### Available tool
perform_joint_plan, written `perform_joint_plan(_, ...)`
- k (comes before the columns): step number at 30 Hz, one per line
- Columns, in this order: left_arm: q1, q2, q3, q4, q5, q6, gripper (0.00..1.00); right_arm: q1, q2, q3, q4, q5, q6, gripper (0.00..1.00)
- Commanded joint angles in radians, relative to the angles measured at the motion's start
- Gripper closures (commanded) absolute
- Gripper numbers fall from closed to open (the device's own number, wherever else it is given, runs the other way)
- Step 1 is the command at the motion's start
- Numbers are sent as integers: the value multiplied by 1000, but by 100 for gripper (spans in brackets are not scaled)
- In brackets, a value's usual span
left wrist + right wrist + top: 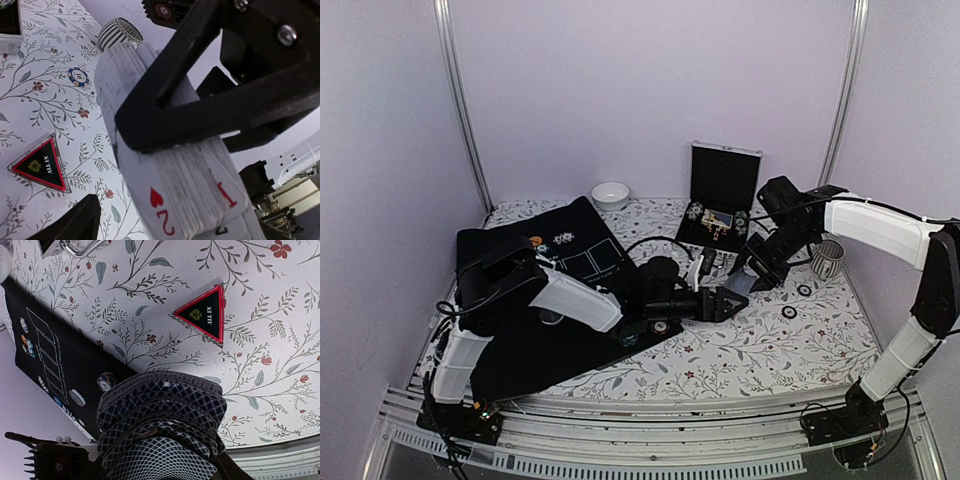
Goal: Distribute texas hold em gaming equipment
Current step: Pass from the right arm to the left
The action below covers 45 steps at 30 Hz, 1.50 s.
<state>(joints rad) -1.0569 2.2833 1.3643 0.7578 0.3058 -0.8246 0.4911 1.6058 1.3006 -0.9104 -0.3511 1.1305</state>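
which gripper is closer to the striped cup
Right. The right gripper, clamped on the card deck, is just left of the striped cup in the top view; the left gripper lies farther left, beyond the deck.

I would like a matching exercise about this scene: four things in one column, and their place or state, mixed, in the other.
1 card deck
2 triangular marker
3 white bowl
4 black case

a lid standing open
b just behind the black mat
c red-edged, flat on the floral cloth
d gripped by the right tool

Pairs: 1-d, 2-c, 3-b, 4-a
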Motion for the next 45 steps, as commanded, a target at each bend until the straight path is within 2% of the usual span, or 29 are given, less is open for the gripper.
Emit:
perform_joint_plan(1,17,6,0,53,13,-41,18,18,7,24,9,-12,24,53)
perform_joint_plan(3,17,-4,-15,86,16,-49,17,18,12,23,12,-12,25,53)
perform_joint_plan(6,20,-33,-67,158,15,-48,9,19,21,26,14,-14,22,53)
perform_joint_plan(8,26,-48,-90,176,7,-43,6,18,23,26,16,-17,20,53)
perform_joint_plan(10,34,-58,-105,178,-12,-58,7,19,23,27,19,-18,20,53)
perform_joint_plan(14,46,-56,-121,203,-38,-92,15,20,21,27,21,-17,20,53)
perform_joint_plan(21,38,-58,-102,212,-9,-45,10,20,21,28,26,-20,20,55)
perform_joint_plan(24,41,-72,-110,212,-19,-8,11,20,19,31,28,-21,20,55)
perform_joint_plan(33,51,-21,-85,222,19,-55,34,42,12,33,33,-48,29,55)
perform_joint_plan(39,56,-32,-107,221,-8,-58,47,79,17,35,45,-60,47,55)
perform_joint_plan(41,57,-32,-108,222,-1,-56,55,87,18,34,48,-67,53,55)
perform_joint_plan(45,59,-33,-116,232,9,-69,77,92,17,35,50,-65,58,55)
